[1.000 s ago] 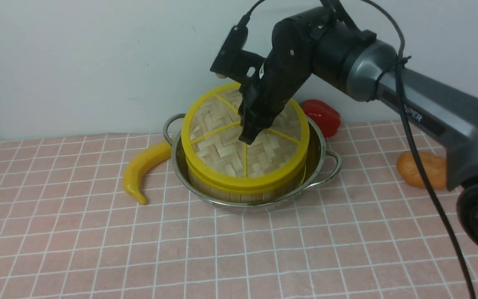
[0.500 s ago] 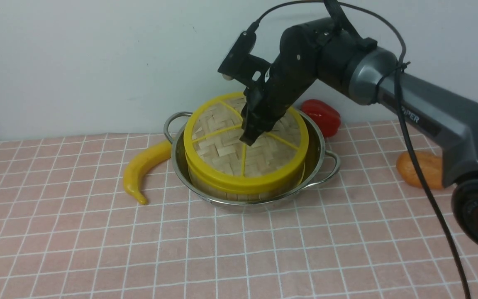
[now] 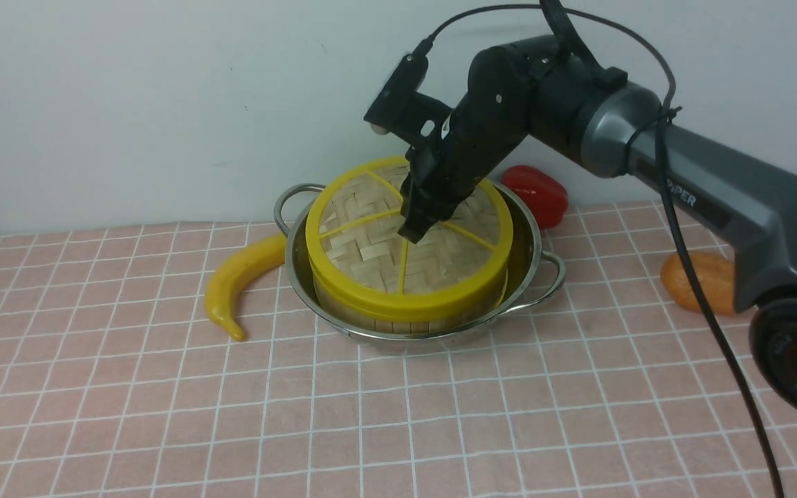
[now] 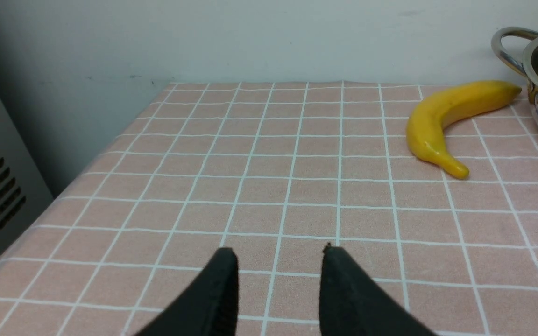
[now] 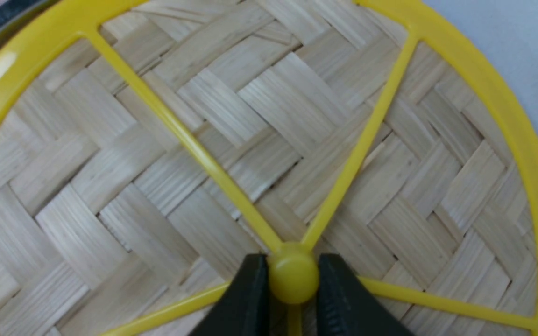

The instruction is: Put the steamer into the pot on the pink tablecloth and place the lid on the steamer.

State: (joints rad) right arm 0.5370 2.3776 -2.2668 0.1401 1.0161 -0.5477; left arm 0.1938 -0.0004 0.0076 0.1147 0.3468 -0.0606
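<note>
At the centre of the front view, the right pincer (image 3: 414,232) grips the yellow knob (image 5: 293,278) of the lid (image 3: 371,242), which sits on the steamer (image 3: 405,319) inside the pot (image 3: 530,242) on the pink tablecloth (image 3: 398,415). The left pincer (image 4: 278,266) hangs open and empty over the cloth, at the bottom of its wrist view.

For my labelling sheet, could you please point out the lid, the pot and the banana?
lid (image 3: 371,259): front view, on the woven bamboo panel near its front.
pot (image 3: 533,242): front view, on the inner steel wall at its right side.
banana (image 3: 236,280): front view, on the middle of its curved body.
</note>
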